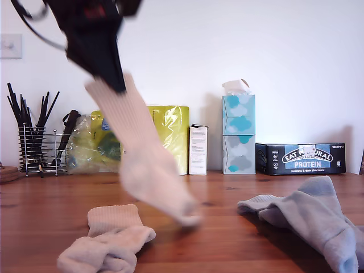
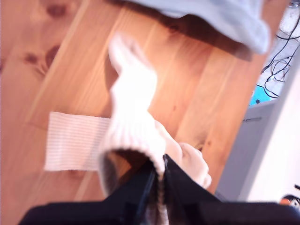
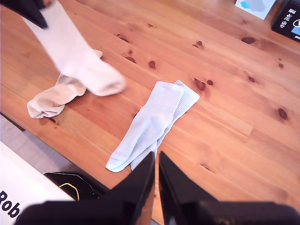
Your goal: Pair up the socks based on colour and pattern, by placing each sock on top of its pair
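My first gripper (image 1: 118, 85) (image 2: 160, 171) is high at the exterior view's left, shut on the cuff of a beige sock (image 1: 145, 165) (image 2: 133, 108) (image 3: 75, 51). That sock hangs down blurred, its toe just above the table. A second beige sock (image 1: 111, 239) (image 2: 70, 140) (image 3: 51, 98) lies crumpled on the wood below and beside it. Two light blue-grey socks (image 1: 315, 216) (image 3: 150, 122) lie one overlapping the other at the exterior view's right. My second gripper (image 3: 156, 161) hovers above them, shut and holding nothing. It does not show in the exterior view.
Along the back wall stand a wire holder of black utensils (image 1: 37, 145), a yellow bag (image 1: 165, 133), a small white carton (image 1: 198, 149), stacked tissue boxes (image 1: 238, 133) and a dark protein-bar box (image 1: 300, 158). The wooden table (image 3: 234, 93) ends just beyond the crumpled beige sock.
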Action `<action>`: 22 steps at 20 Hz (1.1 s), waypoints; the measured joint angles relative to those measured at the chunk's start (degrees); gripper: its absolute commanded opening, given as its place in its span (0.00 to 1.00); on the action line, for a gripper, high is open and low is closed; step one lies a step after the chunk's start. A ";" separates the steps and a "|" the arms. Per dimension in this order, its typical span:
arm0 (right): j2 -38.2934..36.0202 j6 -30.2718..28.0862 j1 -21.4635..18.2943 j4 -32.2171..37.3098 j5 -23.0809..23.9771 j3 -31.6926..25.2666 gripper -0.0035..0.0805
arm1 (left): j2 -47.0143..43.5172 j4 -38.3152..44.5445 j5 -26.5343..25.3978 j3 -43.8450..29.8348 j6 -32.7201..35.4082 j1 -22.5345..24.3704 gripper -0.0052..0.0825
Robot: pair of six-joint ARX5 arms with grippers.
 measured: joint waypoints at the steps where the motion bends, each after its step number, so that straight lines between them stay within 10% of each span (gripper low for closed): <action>1: 0.00 0.00 0.00 0.00 0.00 0.00 0.03 | -2.62 -1.42 1.31 0.00 1.79 -0.59 0.04; 15: 0.00 0.00 0.00 -0.28 0.00 0.00 0.03 | -7.54 -10.56 12.15 0.39 1.77 -6.49 0.03; 22: 0.00 -0.85 0.00 -0.35 0.00 0.00 0.03 | -7.85 -10.45 -0.15 -1.68 5.68 -12.39 0.04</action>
